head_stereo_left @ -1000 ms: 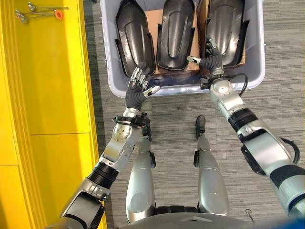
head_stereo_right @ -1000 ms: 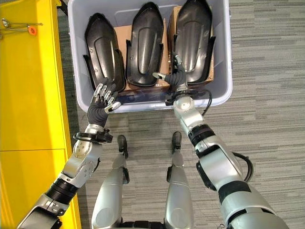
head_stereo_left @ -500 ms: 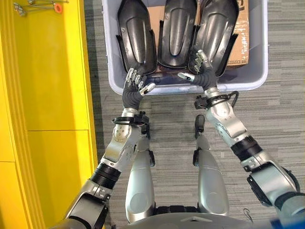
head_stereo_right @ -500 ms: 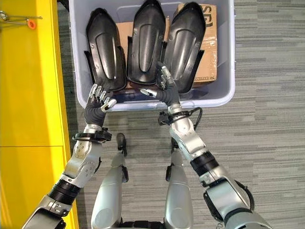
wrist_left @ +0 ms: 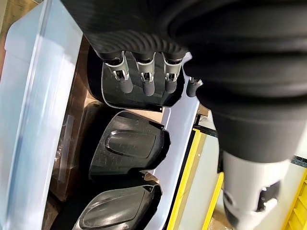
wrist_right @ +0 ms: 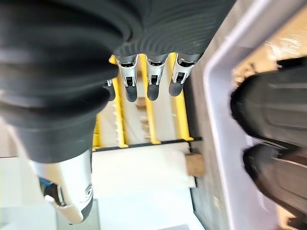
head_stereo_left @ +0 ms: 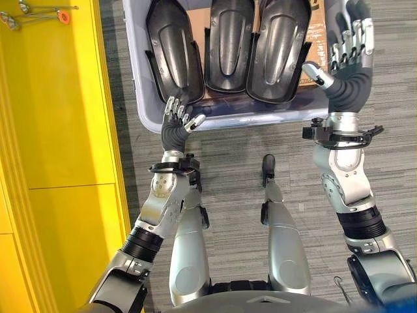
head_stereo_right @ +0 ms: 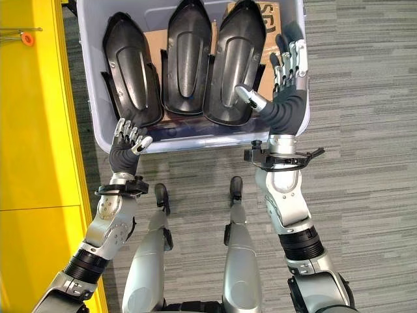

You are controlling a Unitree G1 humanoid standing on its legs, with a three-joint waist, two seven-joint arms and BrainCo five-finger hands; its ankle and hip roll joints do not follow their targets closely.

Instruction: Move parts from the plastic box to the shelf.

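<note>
where parts [head_stereo_left: 228, 40] overlap, cardboard [head_stereo_right: 153, 40] hides beneath.

Count: 3 black parts in 1 box [head_stereo_left: 151, 117], side by side across the top of the frame: left part [head_stereo_left: 172, 55], middle part [head_stereo_left: 227, 42], right part [head_stereo_left: 281, 49]. 1 cardboard carton [head_stereo_left: 317, 29] under them, showing at the upper right of the box. 1 yellow shelf [head_stereo_left: 58, 150] down the left side of the frame. 2 hands: left hand [head_stereo_left: 174, 125] at the box's lower-left rim, right hand [head_stereo_left: 348, 59] at its upper right.
</note>
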